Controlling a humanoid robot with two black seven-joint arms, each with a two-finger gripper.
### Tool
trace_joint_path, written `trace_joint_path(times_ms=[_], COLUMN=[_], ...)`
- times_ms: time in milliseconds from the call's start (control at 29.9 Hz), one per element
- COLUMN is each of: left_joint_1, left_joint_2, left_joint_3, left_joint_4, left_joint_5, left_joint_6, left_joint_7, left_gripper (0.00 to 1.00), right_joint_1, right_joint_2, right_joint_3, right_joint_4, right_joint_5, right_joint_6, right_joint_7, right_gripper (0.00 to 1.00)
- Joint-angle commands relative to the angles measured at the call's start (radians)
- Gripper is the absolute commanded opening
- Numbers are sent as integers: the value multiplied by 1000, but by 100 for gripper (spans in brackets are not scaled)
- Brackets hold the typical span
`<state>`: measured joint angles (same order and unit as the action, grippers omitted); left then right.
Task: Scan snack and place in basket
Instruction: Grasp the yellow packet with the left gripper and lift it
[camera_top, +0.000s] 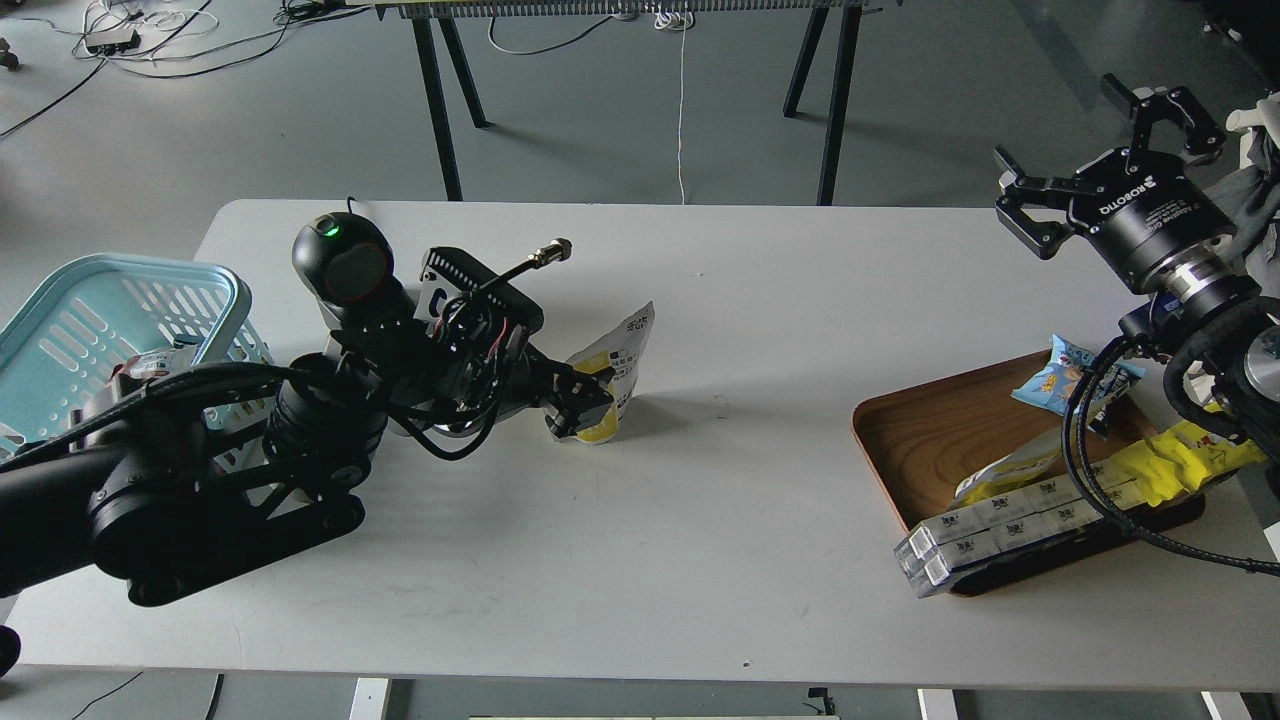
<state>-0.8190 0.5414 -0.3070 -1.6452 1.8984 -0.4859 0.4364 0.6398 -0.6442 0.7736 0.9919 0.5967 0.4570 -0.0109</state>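
Note:
The snack (628, 347), a stand-up pouch with a white top and yellow base, stands upright on the white table (700, 500) left of centre. My left gripper (585, 402) is right at the pouch's lower left and covers part of its front. Its dark fingers cannot be told apart, so I cannot tell whether it grips the pouch. The light blue basket (215, 275) stands at the table's left edge, behind my left arm. My right gripper (1095, 140) is open and empty, raised above the far right of the table.
A black round scanner (345, 270) with a green light stands behind my left arm. A wooden tray (930, 430) at the right holds a small blue packet (1065, 375), a bright yellow wrapper (1180, 460) and a clear box of white packs (1000, 535).

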Motion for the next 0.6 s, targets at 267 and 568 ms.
trace_joint_path(times_ms=[267,568], left_joint_1=[23,46], left_joint_2=[-12,-3], left_joint_3=[-18,-24], left_joint_4=[13,-2], left_joint_5=[82,87], left_joint_6=[-3,-3], left_joint_7=[-64,-62], left_gripper=[1,0], right_joint_1=[0,-2], right_joint_2=[1,-3], right_joint_3=[3,1], right_joint_4=[2,-1], right_joint_5=[0,0], right_joint_6=[0,2], right_joint_7=[0,0], right_gripper=[100,100])
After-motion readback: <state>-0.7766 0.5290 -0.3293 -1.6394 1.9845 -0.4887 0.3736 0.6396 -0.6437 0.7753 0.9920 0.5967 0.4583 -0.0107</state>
